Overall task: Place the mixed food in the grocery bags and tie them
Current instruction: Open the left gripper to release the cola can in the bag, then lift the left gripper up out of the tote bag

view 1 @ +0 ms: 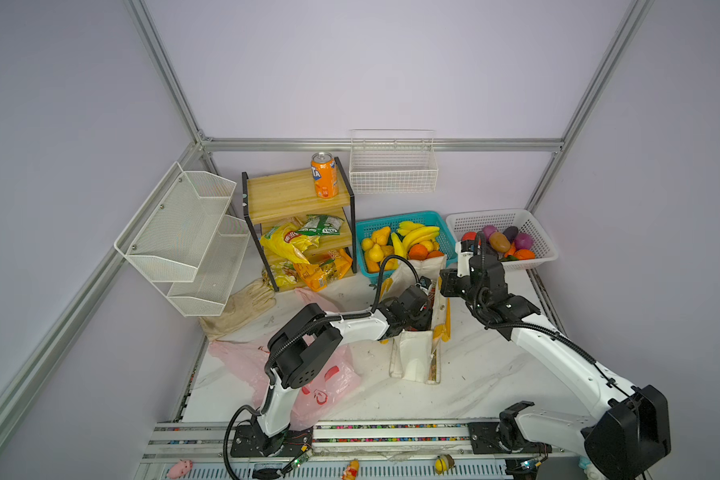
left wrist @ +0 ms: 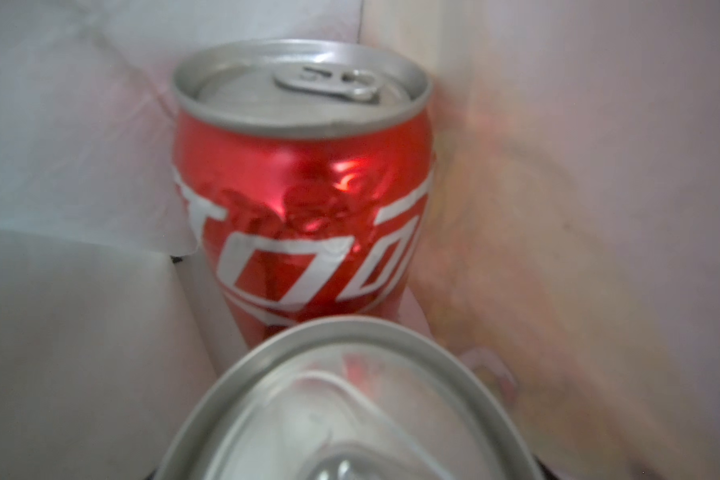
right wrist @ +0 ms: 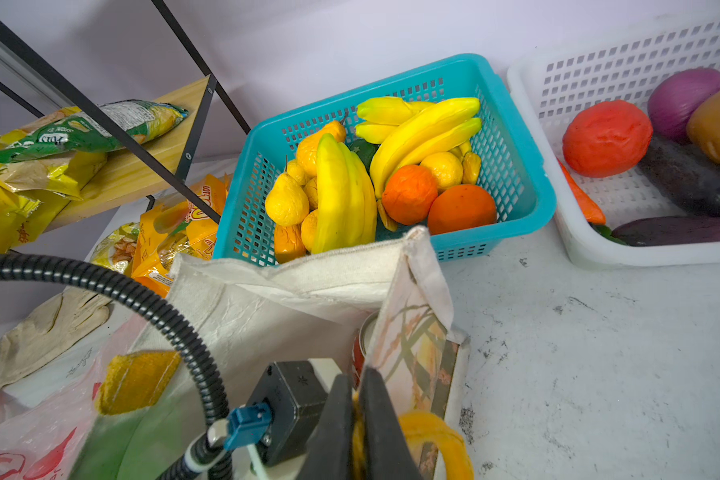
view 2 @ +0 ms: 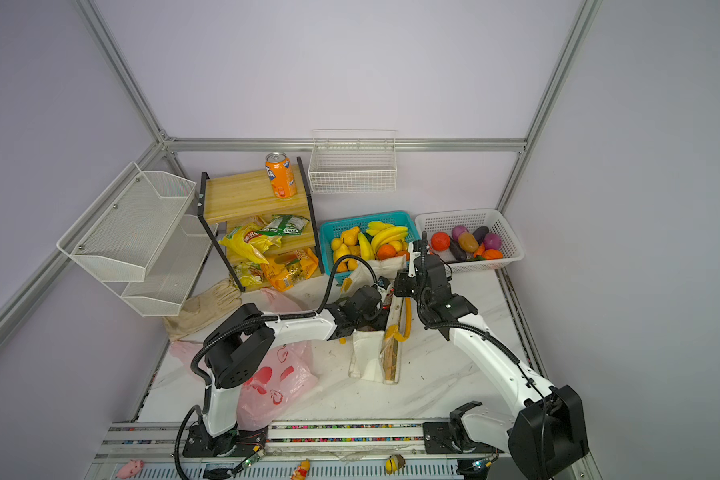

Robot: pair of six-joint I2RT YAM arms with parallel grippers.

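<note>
White tote (view 1: pixel 412 357) sits mid-table. The left gripper (view 1: pixel 425 291) reaches inside it; its jaws grip a cola can. Inside the tote are an upright cola can (left wrist: pixel 300 187) and the gripped cola can (left wrist: pixel 350 399), close under the left wrist camera. The right gripper (right wrist: pixel 356 415), jaws pressed together, pinches the tote's rim at the yellow handle (right wrist: pixel 433 432). Pink bag (view 1: pixel 242 361) lies at 8 o'clock from the tote. Toy fruit (view 1: pixel 416 241) fills the teal basket (view 1: pixel 400 217) at 12 o'clock.
</note>
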